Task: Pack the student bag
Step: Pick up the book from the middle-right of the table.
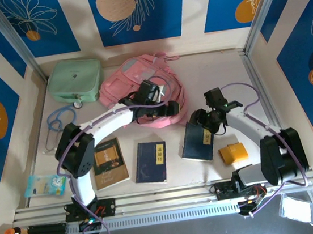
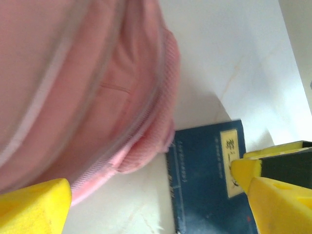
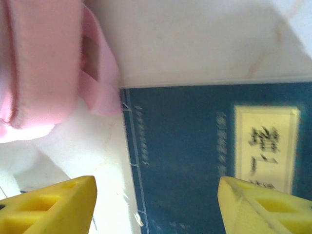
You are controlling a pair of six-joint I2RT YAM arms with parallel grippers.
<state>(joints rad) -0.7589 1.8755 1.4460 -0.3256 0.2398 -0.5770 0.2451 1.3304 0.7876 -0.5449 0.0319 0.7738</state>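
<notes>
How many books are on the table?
3: a brown book on the left, a dark blue book right of it, a second blue book under the right pincer. The backpack may hide more.

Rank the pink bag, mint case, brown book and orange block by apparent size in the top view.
Largest to smallest:
1. pink bag, partly hidden but clearly the largest
2. mint case
3. brown book
4. orange block

White arms (image 1: 111, 119), black joints (image 1: 75, 152), lilac cables (image 1: 238, 84), yellow wedge fingers (image 2: 34, 207)
</notes>
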